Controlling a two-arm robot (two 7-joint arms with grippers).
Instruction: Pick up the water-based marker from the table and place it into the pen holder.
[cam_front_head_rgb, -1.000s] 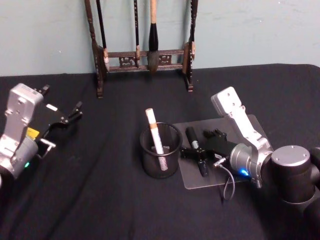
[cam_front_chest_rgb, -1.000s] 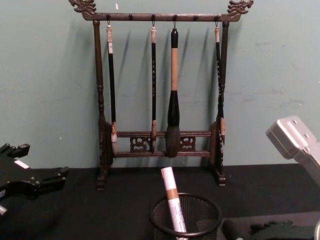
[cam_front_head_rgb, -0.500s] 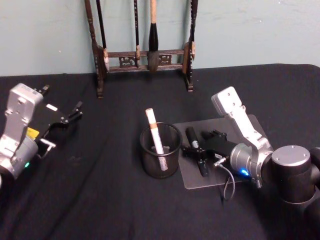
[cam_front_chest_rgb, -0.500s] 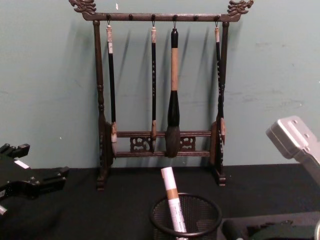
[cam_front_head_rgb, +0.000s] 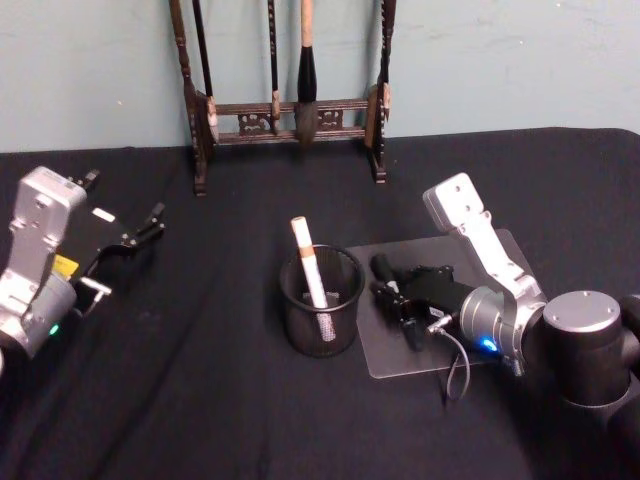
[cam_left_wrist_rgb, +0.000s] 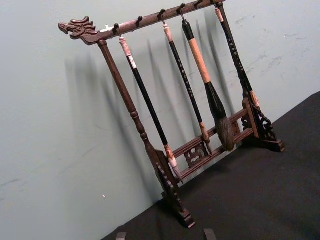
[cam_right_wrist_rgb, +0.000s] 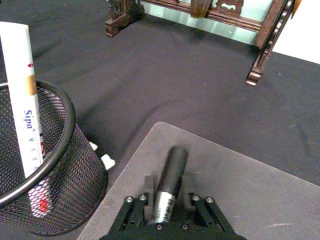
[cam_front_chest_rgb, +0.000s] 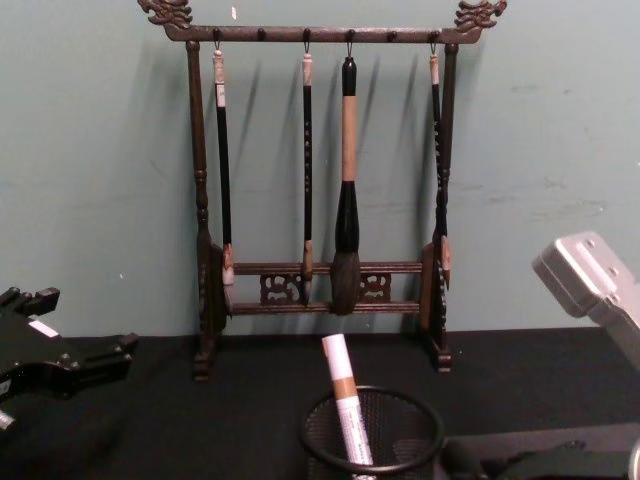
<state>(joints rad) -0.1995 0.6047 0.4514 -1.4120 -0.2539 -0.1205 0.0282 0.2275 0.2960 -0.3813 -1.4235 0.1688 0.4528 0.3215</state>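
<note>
- Black marker (cam_right_wrist_rgb: 170, 175), which I take for the water-based marker, is pinched in the right gripper (cam_front_head_rgb: 398, 303). It sits just to the right of the pen holder (cam_front_head_rgb: 300, 335), over the grey mat (cam_front_head_rgb: 400, 362) that lies just beside the holder on that side.
- Pick-up looks done or nearly so. The marker's free end points toward the brush rack, though I cannot tell whether its gripped end has cleared the mat.
- White marker (cam_front_head_rgb: 309, 262) stands leaning inside the pen holder, poking above the rim, with room beside it.
- Left to do, as I judge it: raise the black marker above the rim, carry it over the mesh cup and let go.
- Left gripper (cam_front_head_rgb: 128, 250) sits parked well to the left of the pen holder, fingers spread and holding nothing.
- Wooden brush rack (cam_front_head_rgb: 290, 110) stands well behind the holder, out of the way.
</note>
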